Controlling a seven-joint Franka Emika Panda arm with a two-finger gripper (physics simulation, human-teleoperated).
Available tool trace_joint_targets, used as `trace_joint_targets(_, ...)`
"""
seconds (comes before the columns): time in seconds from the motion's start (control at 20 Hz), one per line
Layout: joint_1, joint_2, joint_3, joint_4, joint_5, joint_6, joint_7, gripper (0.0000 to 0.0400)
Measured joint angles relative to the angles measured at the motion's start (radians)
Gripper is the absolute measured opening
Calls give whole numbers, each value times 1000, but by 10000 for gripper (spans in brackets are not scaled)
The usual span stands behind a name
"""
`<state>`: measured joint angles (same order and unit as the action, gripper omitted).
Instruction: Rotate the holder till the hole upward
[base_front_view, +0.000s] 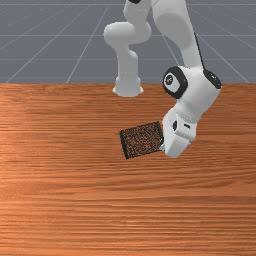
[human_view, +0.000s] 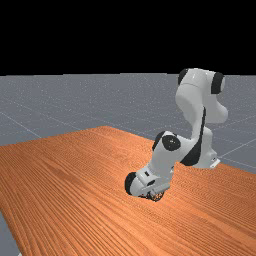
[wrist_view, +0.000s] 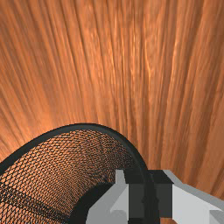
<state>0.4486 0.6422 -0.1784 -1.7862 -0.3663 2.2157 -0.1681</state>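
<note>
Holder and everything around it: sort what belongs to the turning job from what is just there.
Belongs to the job:
- black mesh holder, lying on its side
- claw, shut on the holder's rim
- white and grey arm, carrying the claw

Just there:
- wooden table, under the holder
- grey floor, beyond the table

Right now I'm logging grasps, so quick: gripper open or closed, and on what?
Gripper: closed on the holder by its rim, one finger inside, the other outside.
</note>
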Motion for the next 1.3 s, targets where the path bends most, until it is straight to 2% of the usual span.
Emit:
trace_joint_targets(0.1,-77,-34,69,-27,116,40,-126,40)
trace_joint_targets(0.2,-122,-66,104,-45,206,36,-209,43)
trace_joint_targets(0.3,-73,-101,47,-46,130,11,-140,36)
trace_joint_targets(0.35,-39,-112,13,-36,70,-20,-88,53)
trace_joint_targets(0.4,-52,-133,24,-41,103,-26,-121,33)
trace_joint_targets(0.45,-53,-151,23,-40,112,-41,-132,33)
trace_joint_targets(0.5,-112,-178,74,-51,261,-48,-263,39)
trace_joint_targets(0.55,-140,-201,93,-47,350,-82,-340,42)
trace_joint_targets(0.65,-166,-242,102,-30,466,-156,-434,45)
trace_joint_targets(0.7,-207,-238,128,-9,599,-244,-537,53)
trace_joint_targets(0.95,-205,-358,99,-161,662,-144,-591,47)
trace_joint_targets(1.0,-220,-361,103,-173,716,-167,-634,48)
trace_joint_targets(1.05,-221,-375,101,-192,727,-149,-643,43)
trace_joint_targets(1.1,-233,-380,104,-204,768,-164,-677,44)
trace_joint_targets(1.2,-231,-409,97,-241,780,-119,-688,47)
trace_joint_targets(1.3,-215,-445,86,-283,741,-50,-656,37)
